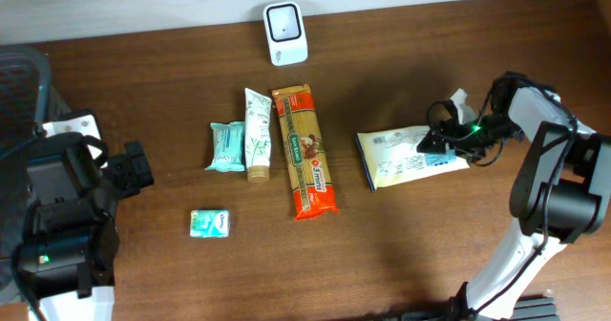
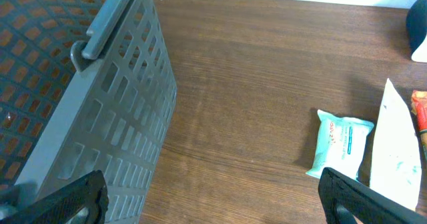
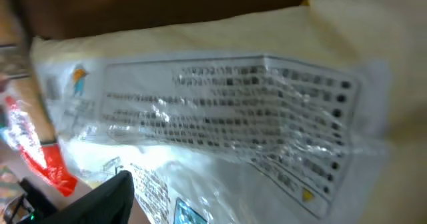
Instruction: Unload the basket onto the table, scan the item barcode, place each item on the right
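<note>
Overhead and wrist views of a table set for barcode scanning. A white scanner stands at the far edge. Four items lie in a group near the middle: a wipes packet, a tube, a spaghetti packet and, nearer the front, a small packet.

A fifth item, a pale yellow packet, is held tilted up off the table on the right side, well apart from the scanner, with its printed panel turned up. The right gripper is placed over the right end of this packet. The wrist view is filled by the wrapper, and only one dark finger is seen at the lower edge. The jaws are shut on the packet.

The left gripper is held wide with nothing between its tips. It is parked at the left, beside a grey basket.

Progress is judged as unsettled. No item is presented to the scanner, and none is seen in the basket as far as it shows. Whether the yellow packet has been read cannot be told from its position alone. The four grouped items appear untouched — each is presumably to be lifted, turned barcode-first toward the scanner and put away.
</note>
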### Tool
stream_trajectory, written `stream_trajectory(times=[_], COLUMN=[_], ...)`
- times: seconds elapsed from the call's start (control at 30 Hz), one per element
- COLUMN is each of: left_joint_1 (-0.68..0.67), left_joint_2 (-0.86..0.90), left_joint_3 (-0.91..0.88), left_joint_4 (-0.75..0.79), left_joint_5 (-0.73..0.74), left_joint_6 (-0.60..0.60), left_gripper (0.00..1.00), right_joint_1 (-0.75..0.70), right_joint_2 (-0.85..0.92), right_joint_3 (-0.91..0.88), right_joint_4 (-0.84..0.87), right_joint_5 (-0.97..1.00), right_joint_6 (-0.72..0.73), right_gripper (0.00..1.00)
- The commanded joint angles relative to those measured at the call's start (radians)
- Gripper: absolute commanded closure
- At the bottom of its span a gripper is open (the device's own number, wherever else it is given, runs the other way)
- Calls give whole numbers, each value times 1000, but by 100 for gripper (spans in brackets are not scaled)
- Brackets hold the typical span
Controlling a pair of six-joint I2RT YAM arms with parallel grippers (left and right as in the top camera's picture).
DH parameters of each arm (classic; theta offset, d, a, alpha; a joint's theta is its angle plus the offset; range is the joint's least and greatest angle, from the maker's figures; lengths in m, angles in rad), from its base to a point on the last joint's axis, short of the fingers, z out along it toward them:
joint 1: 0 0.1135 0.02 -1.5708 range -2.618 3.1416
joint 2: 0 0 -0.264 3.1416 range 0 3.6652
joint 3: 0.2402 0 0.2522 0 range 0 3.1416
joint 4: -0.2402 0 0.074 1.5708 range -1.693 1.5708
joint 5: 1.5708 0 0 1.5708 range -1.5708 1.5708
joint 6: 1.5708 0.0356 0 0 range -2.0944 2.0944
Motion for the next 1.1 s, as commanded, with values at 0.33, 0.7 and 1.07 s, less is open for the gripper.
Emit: stream_trajectory(times=[0.33, 0.7, 1.07], left_joint_1=[5, 5, 5], left_joint_2=[-7, -7, -7], left_joint_3=[16, 16, 16], left_joint_4=[1, 1, 1], left_joint_5=[-14, -14, -14], left_joint_6=[-10, -10, -10], left_gripper=[1, 1, 1], right_joint_1=[0, 26, 26], right_joint_2=[68, -232, -471], right_joint_3=[-107, 177, 177], right_joint_4=[146, -247, -372], right_joint_5=[-355, -607, -700], right_joint_6=[8, -319, -507], right_gripper=[96, 96, 96])
